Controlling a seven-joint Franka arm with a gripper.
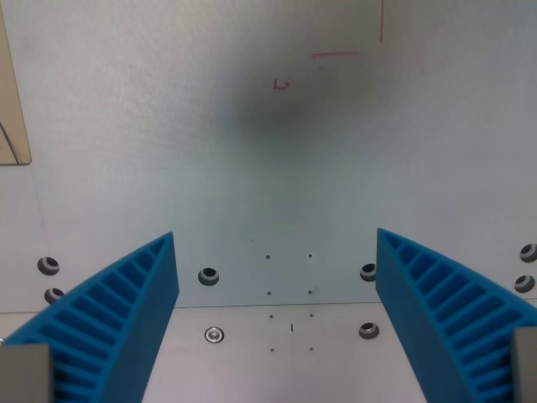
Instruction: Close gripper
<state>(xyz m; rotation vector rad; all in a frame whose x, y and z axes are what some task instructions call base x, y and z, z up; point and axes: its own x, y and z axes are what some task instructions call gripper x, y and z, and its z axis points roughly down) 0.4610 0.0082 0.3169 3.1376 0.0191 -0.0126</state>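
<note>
Gripper [277, 243] spread wide above the bare table [277, 168], nothing between the blue fingers [126, 311]. Risk: low; closing pinches only air.

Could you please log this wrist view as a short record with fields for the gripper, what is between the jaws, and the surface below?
gripper: gripper open, two blue ribbed fingers far apart
between jaws: nothing, only bare surface
surface: pale plate with several bolt holes and one screw
markings: thin red lines near the top
other: tan edge at the wrist view's left
shadow: soft dark patch on the plate, upper middle
task state: closing not yet done
</note>
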